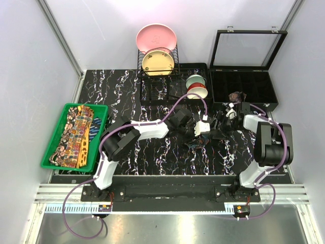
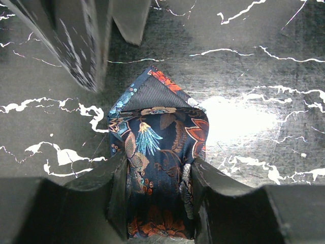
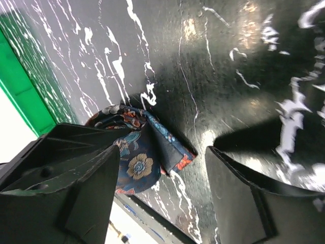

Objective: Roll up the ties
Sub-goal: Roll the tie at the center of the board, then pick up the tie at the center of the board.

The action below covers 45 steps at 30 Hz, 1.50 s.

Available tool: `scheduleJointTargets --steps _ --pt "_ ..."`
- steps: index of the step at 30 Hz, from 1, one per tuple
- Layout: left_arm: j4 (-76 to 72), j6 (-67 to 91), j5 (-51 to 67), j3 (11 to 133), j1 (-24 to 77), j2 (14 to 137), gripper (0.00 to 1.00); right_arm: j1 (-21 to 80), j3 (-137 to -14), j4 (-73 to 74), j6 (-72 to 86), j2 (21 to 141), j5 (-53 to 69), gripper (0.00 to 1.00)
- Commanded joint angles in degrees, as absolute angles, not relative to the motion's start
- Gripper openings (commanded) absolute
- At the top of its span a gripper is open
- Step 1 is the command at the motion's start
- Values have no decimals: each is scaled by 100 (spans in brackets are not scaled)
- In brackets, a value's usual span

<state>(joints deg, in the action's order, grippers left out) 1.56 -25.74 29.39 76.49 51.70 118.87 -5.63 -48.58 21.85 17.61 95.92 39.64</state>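
Holding a dark blue floral tie (image 2: 157,132) down on the black marbled table (image 2: 264,76), my left pincer (image 2: 158,170) is clamped on it. Both fingers press the cloth from either side. The pointed tip of the tie, folded over to show its ribbed lining, pokes out ahead of them.

My right pincer (image 3: 162,150) hangs low over the table, facing the left one, jaws well apart and gripping nothing. The bunched tie lies against one of its fingers; the other finger stands clear of it.

From above, the two pincers meet near the middle of the table, with the tie a small dark bundle under them. More ties (image 1: 76,134), yellow and orange, lie loose in a green bin (image 1: 51,147) at the far left. A black box (image 1: 269,101) with compartments stands open at the back right, and a brownish coil (image 1: 236,96) sits in one compartment.

I judge the step in hand to be tightening or taking over this half-made roll. To do it well, the left grip should be firm enough that the turns cannot spring loose. My right pincer should first centre on the bundle, then close across its full width rather than on the loose tip. The cloth looks slippery, so an off-centre pinch could push the roll sideways or let it unwind.
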Motion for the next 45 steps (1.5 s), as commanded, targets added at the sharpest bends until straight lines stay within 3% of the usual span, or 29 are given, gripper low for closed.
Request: scheduleJointTargets --steps 1,6,21,25,29,37,45 --pt "817 -2716 2707 7488 5098 12094 9 -404 -4615 1698 1898 9922 4366 73" --pt "835 -2707 2707 7445 5071 12094 9 -404 -4333 1292 2083 10292 4921 72" --pt "835 -2672 2751 7383 5027 12059 9 -615 -3472 -650 3234 9695 6327 65" --pt "835 -2672 2751 7392 5010 12067 9 -694 -3340 -879 3313 9572 6486 73" --pt "844 -2672 2777 7383 5010 12076 9 -703 -3182 -1229 3445 9510 6600 73" --pt "844 -2637 2821 7418 5001 12102 9 -501 -3374 -311 2761 9685 6004 68" --pt "861 -2610 2830 7436 5010 12120 9 -422 -3287 -703 2900 9651 6363 63"
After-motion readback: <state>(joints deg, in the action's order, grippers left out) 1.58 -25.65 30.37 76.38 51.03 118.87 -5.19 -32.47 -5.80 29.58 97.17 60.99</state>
